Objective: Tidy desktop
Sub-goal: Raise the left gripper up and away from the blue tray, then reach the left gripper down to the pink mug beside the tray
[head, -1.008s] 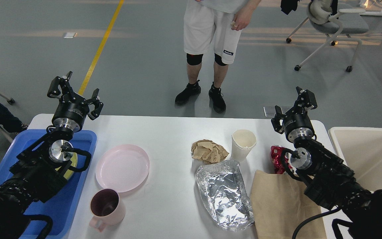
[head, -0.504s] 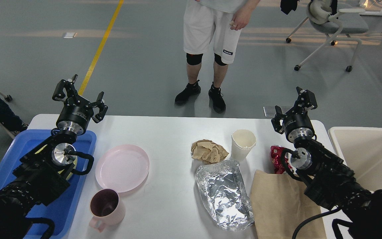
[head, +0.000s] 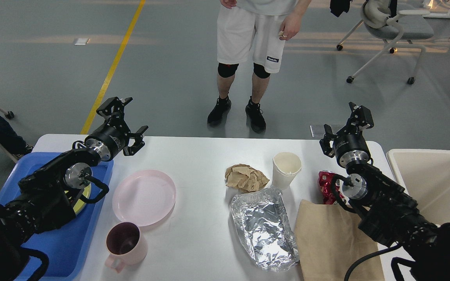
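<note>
The white desktop (head: 201, 152) holds a pink plate (head: 144, 197), a pink mug (head: 125, 244), a crumpled brown paper ball (head: 245, 177), a white paper cup (head: 286, 168), a foil tray (head: 264, 228), a red wrapper (head: 326, 186) and a brown paper bag (head: 332, 242). My left gripper (head: 125, 121) is open and empty above the desk's far left edge, beyond the plate. My right gripper (head: 348, 123) is open and empty above the far right edge, behind the red wrapper.
A blue tray (head: 72, 242) with a yellow-green dish (head: 81, 199) lies at the left under my left arm. A cream bin (head: 436, 183) stands at the right. A person (head: 252, 50) stands beyond the far edge. An office chair (head: 389, 35) is far right.
My left gripper has swung to the right and tilted toward the desk's middle, from above the blue tray's far corner. The right arm has not moved. The person shifted slightly.
</note>
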